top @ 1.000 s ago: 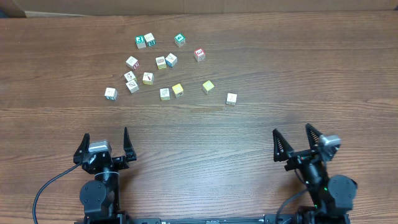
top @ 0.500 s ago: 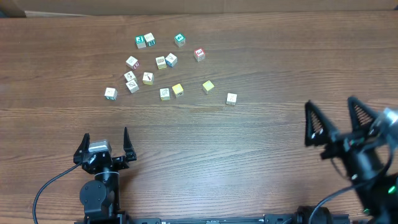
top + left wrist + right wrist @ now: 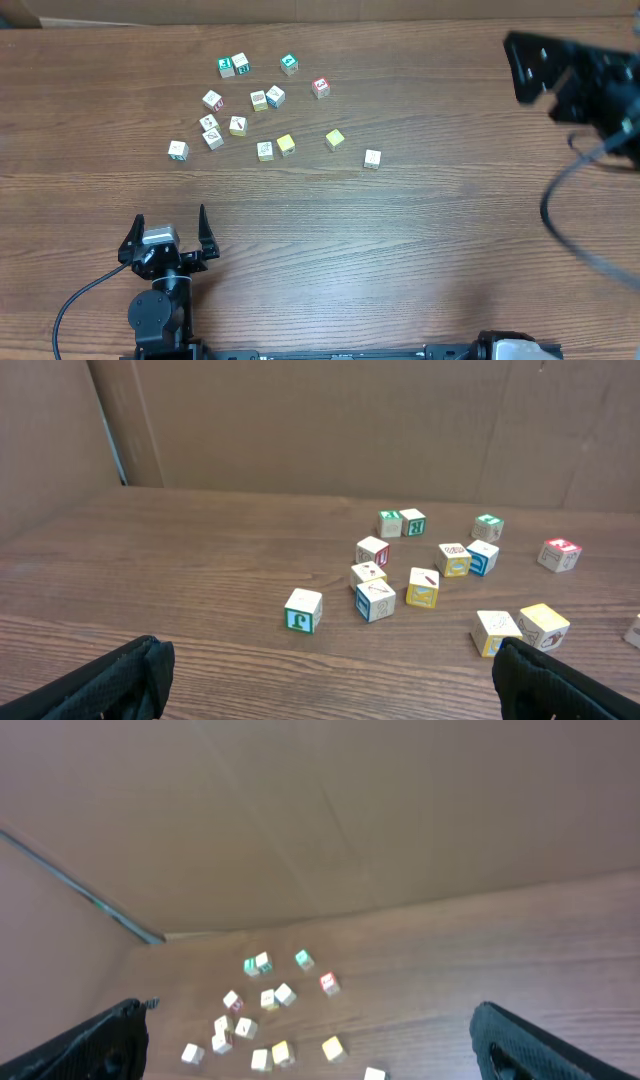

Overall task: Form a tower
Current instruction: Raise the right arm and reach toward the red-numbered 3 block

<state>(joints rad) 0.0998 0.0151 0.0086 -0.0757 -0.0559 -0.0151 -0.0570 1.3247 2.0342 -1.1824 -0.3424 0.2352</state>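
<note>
Cubes near far table edge

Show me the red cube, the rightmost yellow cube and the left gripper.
red cube (image 3: 320,87), overhead view, its top face.
rightmost yellow cube (image 3: 335,139), overhead view, its top face.
left gripper (image 3: 170,214), overhead view, midway between its open fingertips.

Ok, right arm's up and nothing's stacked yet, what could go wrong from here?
The green cube sits against its neighbour, so wide-open fingers may knock one while taking the other. The right arm is high and blurred overhead; a fast drop could scatter the cluster. Small cubes give a narrow base; off-centre placing may topple it.
</note>
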